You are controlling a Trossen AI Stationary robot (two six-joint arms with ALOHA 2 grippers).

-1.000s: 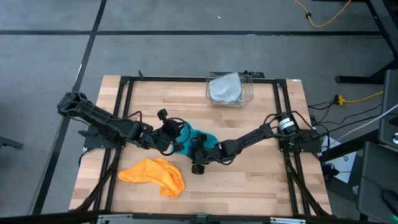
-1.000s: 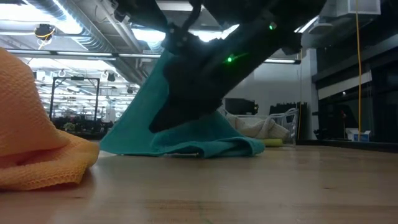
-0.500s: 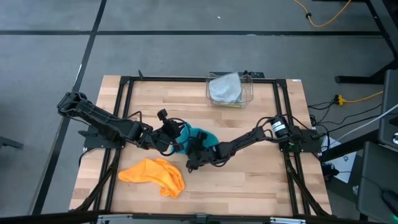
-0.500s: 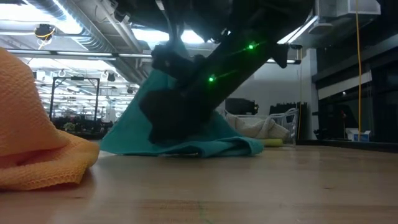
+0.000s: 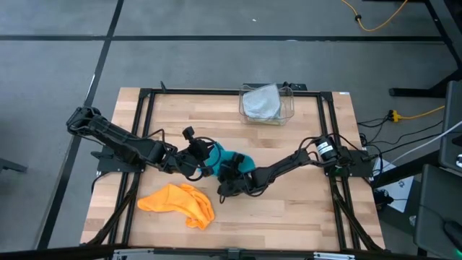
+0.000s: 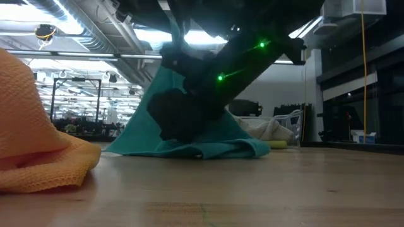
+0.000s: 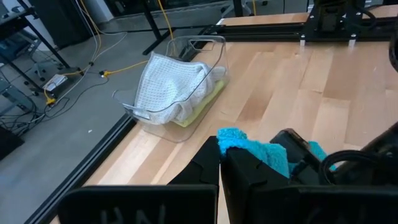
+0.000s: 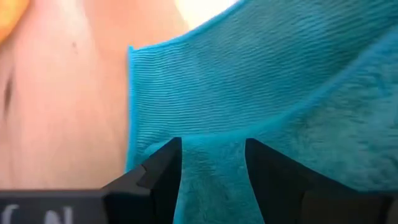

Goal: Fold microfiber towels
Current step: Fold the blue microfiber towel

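Observation:
The teal towel (image 5: 232, 159) lies at the table's middle, its left part lifted into a peak (image 6: 165, 75) and its lower edge on the wood. My left gripper (image 5: 207, 155) is shut on that raised part. My right gripper (image 5: 225, 183) is low at the towel's near side, with teal cloth (image 8: 211, 174) between its fingers. The orange towel (image 5: 178, 201) lies crumpled at the near left, touched by neither gripper. The grey-blue towel (image 5: 260, 102) lies in the clear bin on a lime green one (image 7: 199, 109). My left gripper pinches a bunched bit of the teal towel (image 7: 244, 144) between its two shut fingers, coming from the table's left. The cloth stands out past the fingertips and hangs down from them to the table. My right gripper has a ridge of the teal towel (image 8: 212, 163) between its two fingers, near the towel's near left edge. The fingers come low from the table's right. The cloth around them lies on the table.
The clear plastic bin (image 5: 289, 108) stands at the far edge, right of centre. Black frame rails (image 5: 144, 115) run along the table's left and right sides. Bare wood lies near right (image 5: 296, 209).
My right gripper has gone slightly toward the table's far side and now sits closer to my left gripper. The towel stays raised on its left.

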